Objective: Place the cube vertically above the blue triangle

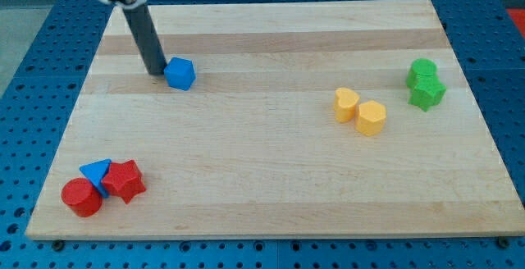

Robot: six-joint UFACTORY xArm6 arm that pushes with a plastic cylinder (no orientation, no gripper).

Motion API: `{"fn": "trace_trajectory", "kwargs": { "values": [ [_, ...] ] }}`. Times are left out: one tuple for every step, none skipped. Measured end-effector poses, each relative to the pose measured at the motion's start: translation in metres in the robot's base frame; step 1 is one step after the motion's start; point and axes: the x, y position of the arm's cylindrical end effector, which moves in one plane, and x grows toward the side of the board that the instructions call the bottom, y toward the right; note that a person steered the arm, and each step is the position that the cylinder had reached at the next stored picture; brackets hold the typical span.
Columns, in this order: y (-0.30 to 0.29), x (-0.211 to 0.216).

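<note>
One blue cube point(180, 74) is sitting upper left on the table point(271, 179), my tip point(156, 73) touching its left side; blue triangle point(97, 172) is lying bottom left between red blocks. No claw showing.

Blue cube point(180, 74): small, solid blue, sitting flat on the bench, turned slightly so one corner faces near. Far-left area of the bench. Blue triangle point(96, 171): small blue wedge, near-left corner, point aimed roughly left. It sits well nearer than the cube and further left, so the two are well apart and not lined up.
</note>
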Motion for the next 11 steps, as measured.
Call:
{"fn": "trace_trajectory", "kwargs": {
  "values": [
    [0.0, -0.032],
    [-0.009, -0.018],
    [-0.033, 0.044],
    [-0.044, 0.113],
    [-0.008, 0.154],
    [0.053, 0.111],
    [0.059, 0.096],
    [0.059, 0.076],
    [0.057, 0.059],
    [0.047, 0.058],
    [0.035, 0.052]
  ]
}}
